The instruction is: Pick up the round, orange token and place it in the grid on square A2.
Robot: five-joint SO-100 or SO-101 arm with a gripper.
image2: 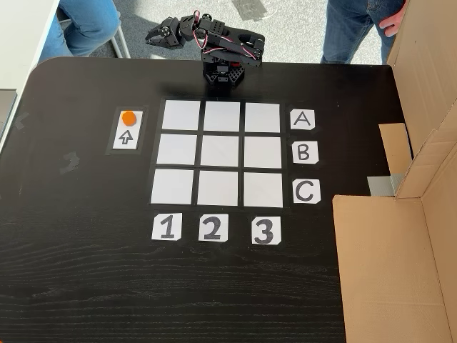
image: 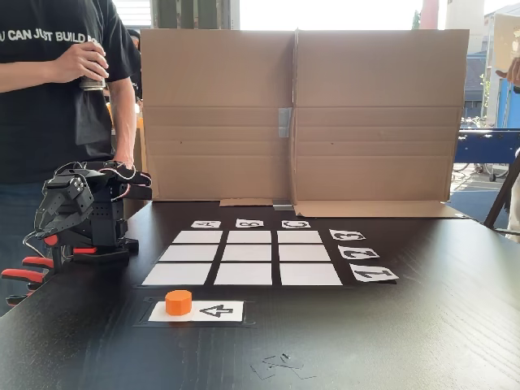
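Note:
The round, orange token (image: 179, 301) (image2: 128, 118) sits on one end of a small white card with a black arrow, just outside the grid (image: 210, 253) (image2: 198, 151) on its row-1 side. Square A2 (image: 188, 253) (image2: 222, 116) is a bare white cell, the middle one of the line beside label A. My black arm is folded over its base at the table edge by the A side. Its gripper (image: 58, 213) (image2: 153, 36) hangs off the table edge, well away from the token. The jaws look shut with nothing in them.
A tall cardboard wall (image: 296, 114) (image2: 400, 236) stands past the row-3 side of the grid. A person holding a can (image: 49, 89) stands right behind the arm, and legs (image2: 86, 25) show near the table edge. Red clamp handles (image: 24, 272) jut out beside the base.

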